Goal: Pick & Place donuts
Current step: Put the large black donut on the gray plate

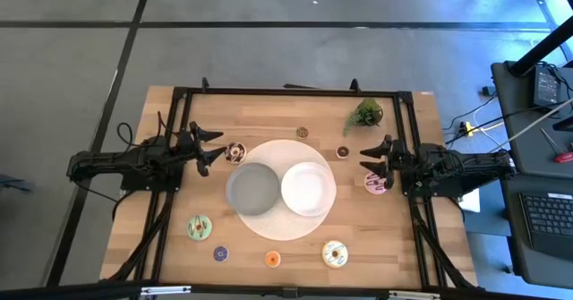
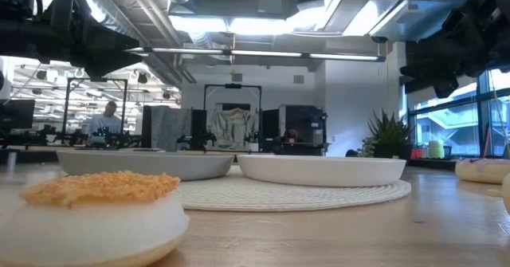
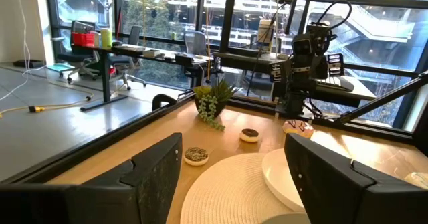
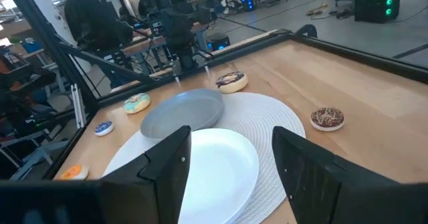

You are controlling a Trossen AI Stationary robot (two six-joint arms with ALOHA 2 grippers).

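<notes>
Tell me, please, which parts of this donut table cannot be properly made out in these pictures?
- Low view: the orange-crumbed cream donut up close blurs and hides the table behind it.
- Low view: a pale donut is cut by the right edge.
- High view: the small purple ring is too small for detail.
- Left wrist view: the bottom edge cuts off the round woven mat's near part.

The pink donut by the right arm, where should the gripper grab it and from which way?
Come straight down on the pink donut: it lies flat on the table, so pinching across the ring's outer rim looks safest. The open right gripper hovers just beyond it, and nothing crowds its sides.
</notes>
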